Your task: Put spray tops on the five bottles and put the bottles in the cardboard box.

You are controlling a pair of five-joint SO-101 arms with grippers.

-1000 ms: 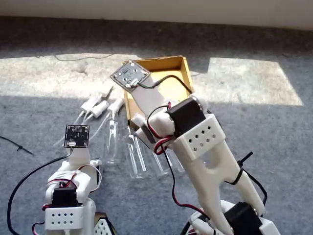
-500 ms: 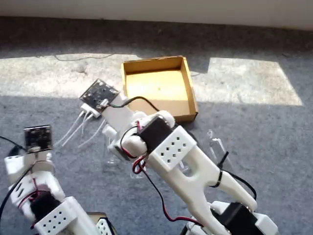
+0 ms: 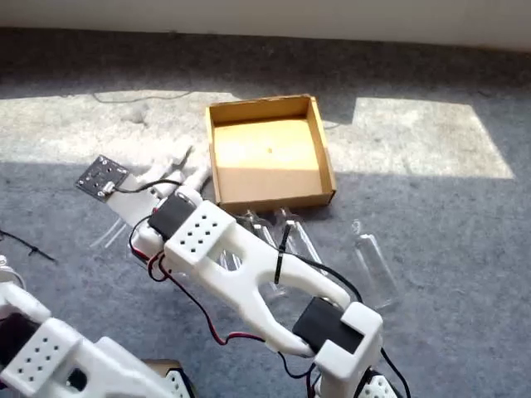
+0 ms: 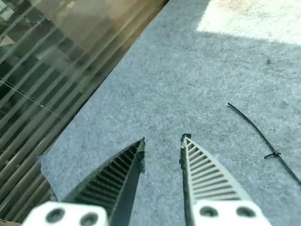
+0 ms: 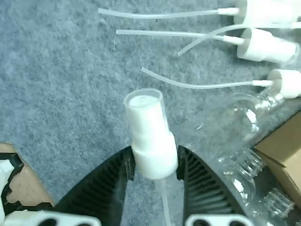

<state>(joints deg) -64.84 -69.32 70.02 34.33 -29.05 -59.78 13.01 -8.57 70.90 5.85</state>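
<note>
- grey carpet [image 3: 431,249] covers the table.
- left gripper [image 4: 162,140] hangs over bare carpet, jaws narrowly parted and empty.
- right gripper [image 5: 154,161], left of centre, opens around a spray top [image 5: 148,136] beside loose spray tops [image 5: 263,44].
- cardboard box [image 3: 278,199] sits upper centre, bottles [image 3: 300,239] lying just below it.

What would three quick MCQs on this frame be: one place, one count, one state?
1. The left gripper hangs over: A) a sink B) grey carpet C) a plate.
2. Clear plastic bottles inside the brown cardboard box: A) none B) two C) five.
3. The right gripper is: A) open and empty B) opening around a white plastic spray top C) shut on a cable.
Key: 1B, its wrist view has carpet beneath the fingers; 2A, the box floor holds nothing and the bottles lie on the carpet; 3B, both fingers are opening around the top's collar.
</note>
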